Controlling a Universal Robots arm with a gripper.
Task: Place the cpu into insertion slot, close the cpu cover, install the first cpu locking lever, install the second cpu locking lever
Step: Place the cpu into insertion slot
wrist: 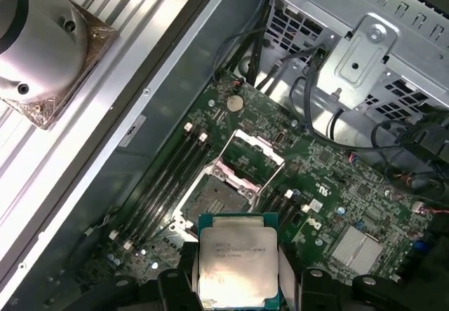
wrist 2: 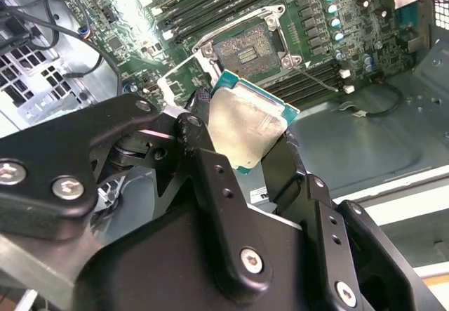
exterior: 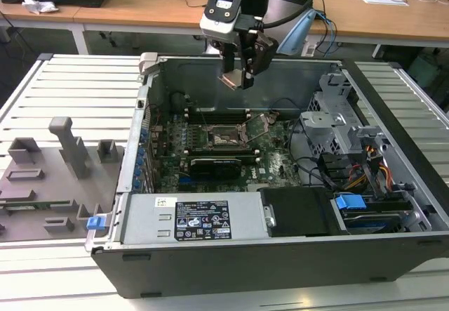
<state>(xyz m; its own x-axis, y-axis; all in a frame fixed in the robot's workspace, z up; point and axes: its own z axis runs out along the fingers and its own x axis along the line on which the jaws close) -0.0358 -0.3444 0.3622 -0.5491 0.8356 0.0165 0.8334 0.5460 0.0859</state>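
My gripper point(exterior: 238, 79) hangs above the board in the open computer case point(exterior: 133, 149), shut on the cpu point(exterior: 230, 79). The chip's dull silver top point(wrist 2: 245, 125) sits between the two black fingers point(wrist 2: 200, 125), and its green edge shows. In the first wrist view the cpu point(wrist: 237, 262) is held over the green board, a little short of the insertion slot point(wrist: 216, 200). The slot point(wrist 2: 249, 48) is bare and dark, and lies in the middle of the board point(exterior: 226, 137). The cpu cover point(wrist: 256, 158) stands swung open beside it point(wrist 2: 184, 79).
Long black memory slots point(wrist: 165, 184) flank the socket. A black card point(exterior: 217, 163) lies in front of it, and a labelled power supply point(exterior: 200, 220) fills the case front. A metal drive cage point(exterior: 337, 125) with cables stands on the exterior view's right. A grey fixture plate point(exterior: 49, 177) lies outside on the left.
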